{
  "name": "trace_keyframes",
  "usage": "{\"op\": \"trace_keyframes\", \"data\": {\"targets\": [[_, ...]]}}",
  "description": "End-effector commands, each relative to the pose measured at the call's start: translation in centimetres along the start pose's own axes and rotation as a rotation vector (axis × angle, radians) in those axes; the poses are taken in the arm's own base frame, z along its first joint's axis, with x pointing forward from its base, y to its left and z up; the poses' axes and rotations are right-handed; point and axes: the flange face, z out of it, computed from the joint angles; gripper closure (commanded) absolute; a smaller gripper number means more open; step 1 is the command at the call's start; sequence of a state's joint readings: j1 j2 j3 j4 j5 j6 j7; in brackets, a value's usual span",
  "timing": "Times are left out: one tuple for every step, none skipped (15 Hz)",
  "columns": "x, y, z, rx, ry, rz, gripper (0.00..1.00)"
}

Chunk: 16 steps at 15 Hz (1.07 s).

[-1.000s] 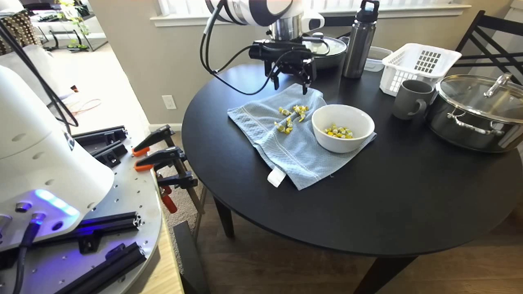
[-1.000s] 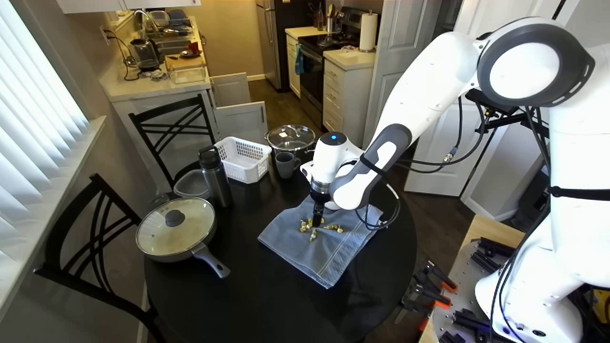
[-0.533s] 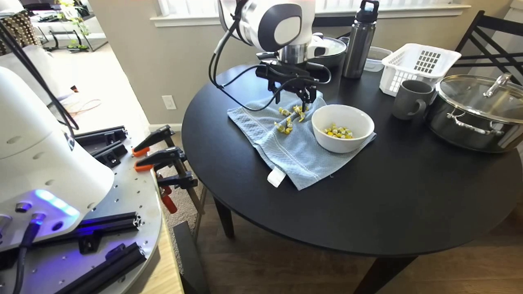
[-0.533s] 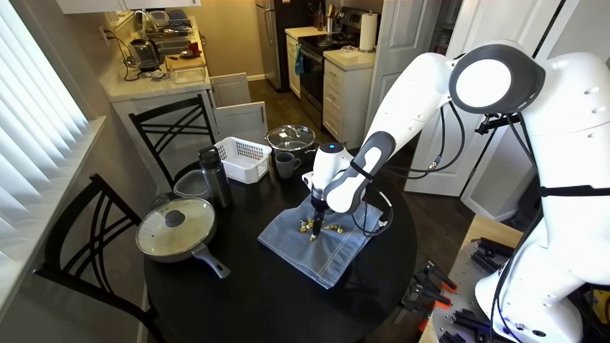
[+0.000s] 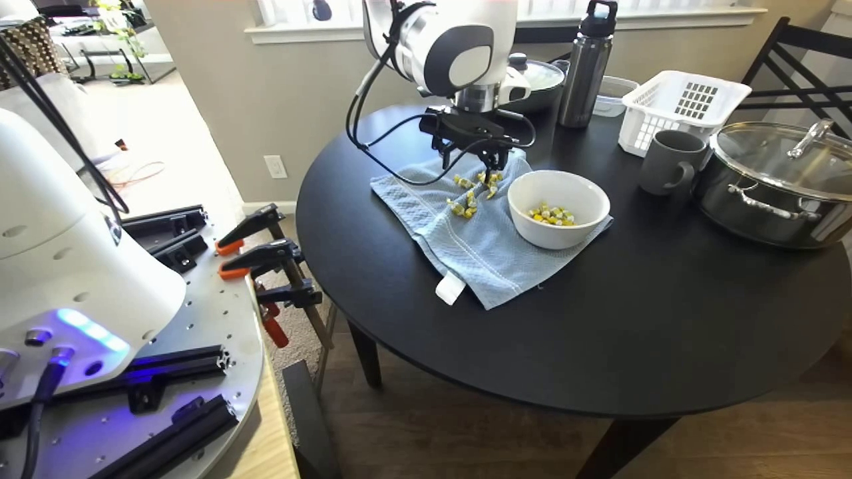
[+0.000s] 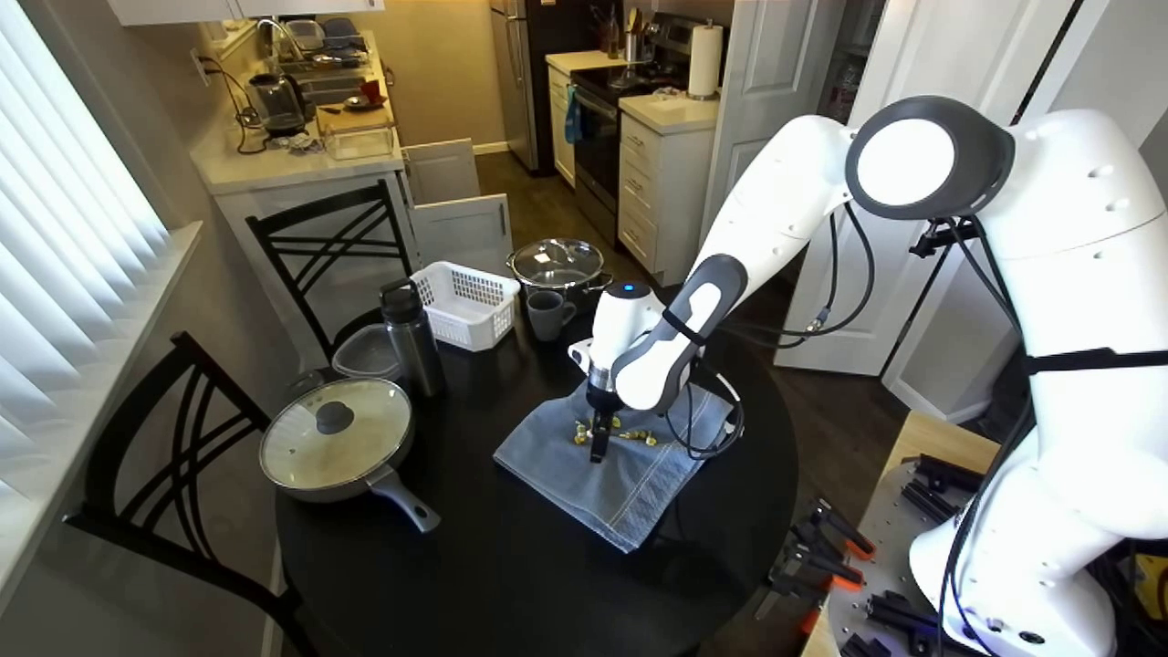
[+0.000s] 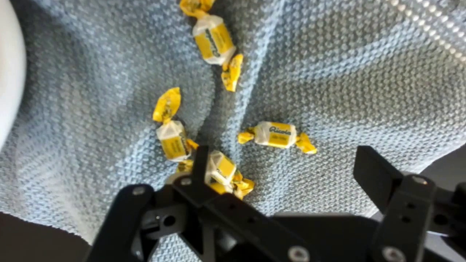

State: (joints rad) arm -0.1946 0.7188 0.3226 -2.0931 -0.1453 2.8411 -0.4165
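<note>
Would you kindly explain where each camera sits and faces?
An exterior view: high near white robot base, facing round black table; black tool visible.
An exterior view: high beside white slatted blinds, facing white kitchen cabinet; white arm visible.
Wrist view: on arm, facing down at yellow wrapped candies; black fingers visible.
Both exterior views share the table.

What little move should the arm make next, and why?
Perhaps nudge the open black pincer toward the lone yellow-and-white wrapped candy before closing: in the wrist view, that candy shows just beyond the fingertips, while one finger hides part of neighbouring candies.
</note>
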Motion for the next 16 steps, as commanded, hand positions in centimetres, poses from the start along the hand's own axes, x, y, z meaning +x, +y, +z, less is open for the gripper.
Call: {"op": "trace_keyframes", "data": {"targets": [[0.18,-0.25,0.39,0.048,-0.020,-0.038,0.00],[0.17,-0.38,0.48,0.051,-0.030,-0.041,0.00],[0.13,-0.41,0.61,0.056,-0.037,-0.043,0.03],[0.06,-0.44,0.71,0.059,-0.044,-0.045,0.16],[-0.01,-0.48,0.72,0.060,-0.050,-0.046,0.28],[-0.08,-0.47,0.74,0.062,-0.054,-0.048,0.29],[-0.14,-0.48,0.74,0.062,-0.056,-0.049,0.35],[-0.17,-0.48,0.73,0.062,-0.058,-0.049,0.42],[-0.20,-0.48,0.70,0.062,-0.059,-0.048,0.49],[-0.21,-0.46,0.69,0.062,-0.059,-0.048,0.55],[-0.22,-0.45,0.69,0.063,-0.059,-0.048,0.63],[-0.22,-0.46,0.68,0.063,-0.059,-0.048,0.69],[-0.23,-0.47,0.72,0.064,-0.059,-0.048,0.74],[-0.23,-0.49,0.74,0.064,-0.061,-0.048,0.82],[-0.23,-0.50,0.78,0.065,-0.062,-0.048,0.87],[-0.24,-0.50,0.80,0.065,-0.063,-0.049,0.95]]}}
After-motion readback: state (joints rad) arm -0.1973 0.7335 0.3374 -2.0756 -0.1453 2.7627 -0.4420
